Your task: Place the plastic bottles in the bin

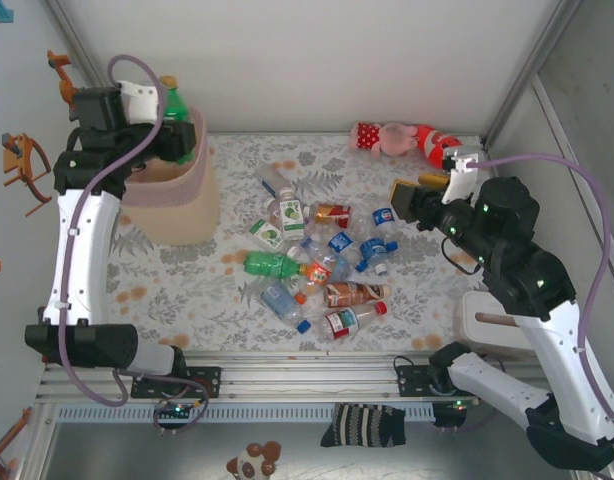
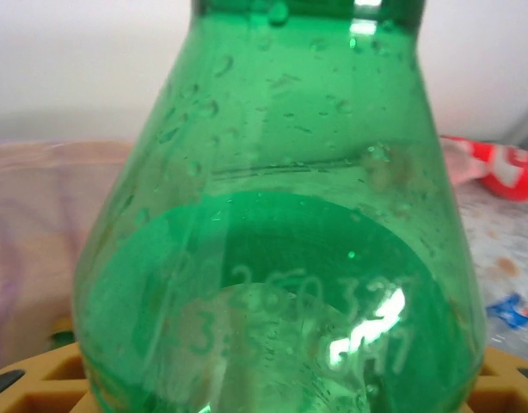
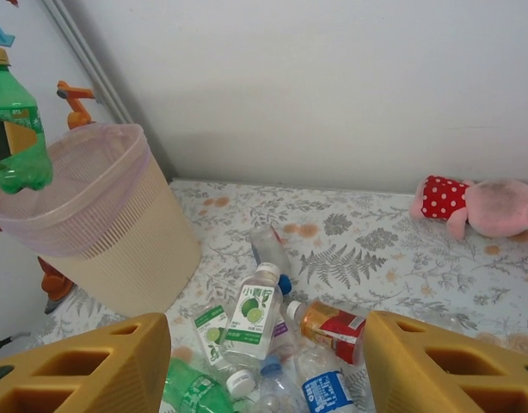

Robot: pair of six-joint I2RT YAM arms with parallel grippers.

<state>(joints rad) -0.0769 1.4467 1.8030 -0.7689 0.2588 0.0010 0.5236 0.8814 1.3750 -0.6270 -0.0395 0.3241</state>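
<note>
Table [image 1: 187, 290]: one, fern-print cover, spread beneath my left gripper [image 1: 179, 140] and my right gripper [image 1: 415, 190].

Bin [image 1: 177, 215]: one, pale pink and perforated, standing upright directly under my left gripper and well off to the left of my right gripper.

White box [image 1: 487, 325]: one, on the table behind my right gripper, back toward my own base.

Left gripper: closed on the green bottle [image 1: 174, 108], which stands between my fingers over the bin's open mouth.

Right gripper: jaws standing partly apart, nothing between them and nothing touched, hanging above the table at the right edge of the bottle pile.

Plush toy [image 1: 397, 140]: one, pink and red, lying on the table ahead of my right gripper, near the back wall.

Green bottle: one, yellow-capped, upright in my left gripper above the bin. I cannot tell whether its base clears the rim.

Loose bottles [image 1: 322, 265]: roughly a dozen, though they overlap too much for an exact count. They are clear, green and brown, with blue, red, green and white labels, and lie on their sides on the table just ahead of and below my right gripper, well to the right of my left gripper.
</note>
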